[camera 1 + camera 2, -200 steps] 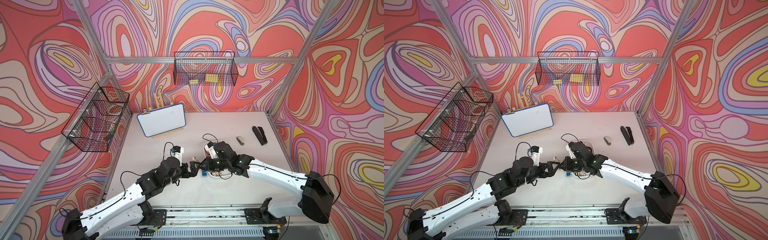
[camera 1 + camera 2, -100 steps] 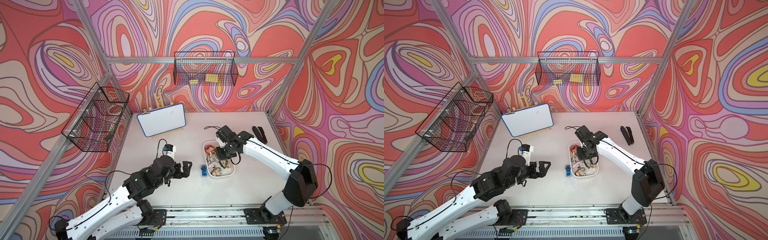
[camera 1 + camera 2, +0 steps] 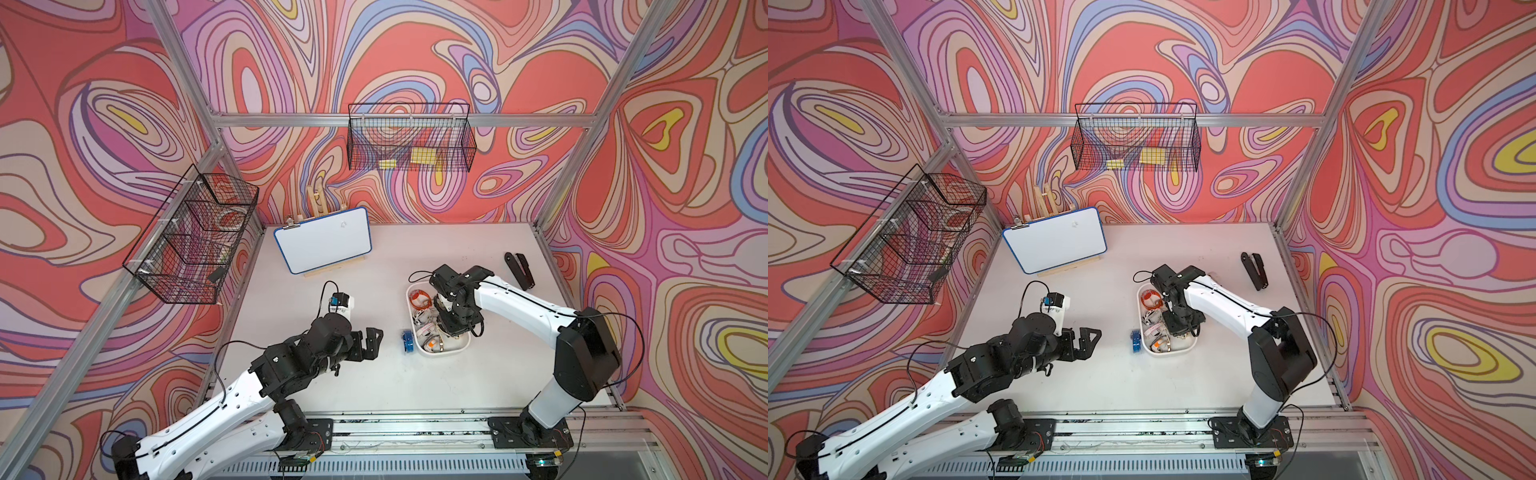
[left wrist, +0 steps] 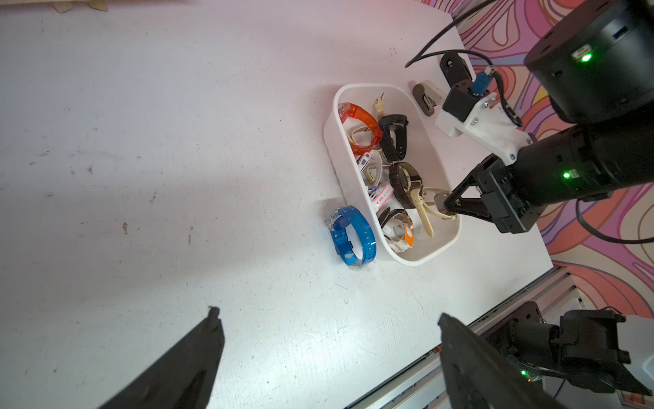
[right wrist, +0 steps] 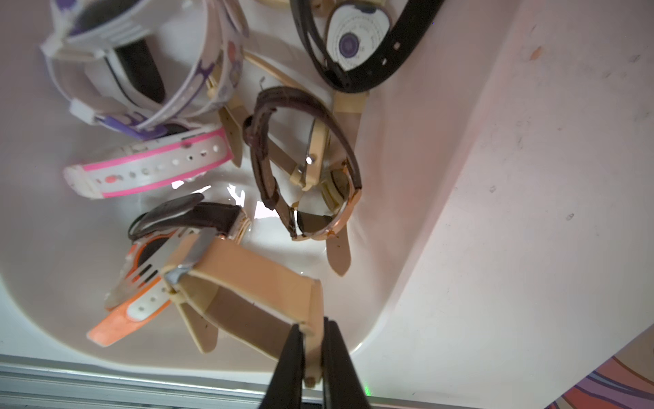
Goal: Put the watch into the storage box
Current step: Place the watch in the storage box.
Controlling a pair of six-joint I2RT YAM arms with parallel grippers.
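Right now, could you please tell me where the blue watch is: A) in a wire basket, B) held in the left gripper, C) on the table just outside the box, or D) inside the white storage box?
C: the blue watch lies on the table beside the outer wall of the storage box, not in it, and the left gripper stands open and empty.

— What stands at the far left corner of the tabletop (image 3: 419, 245)?
— A whiteboard (image 3: 323, 240) with a blue frame, leaning on a wooden stand (image 3: 316, 198).
— And near the right edge?
— A black stapler (image 3: 518, 270) lies there.
— On the walls?
— A black wire basket (image 3: 409, 137) with yellow notes (image 3: 423, 156) hangs on the back wall, and another wire basket (image 3: 191, 237) on the left wall.
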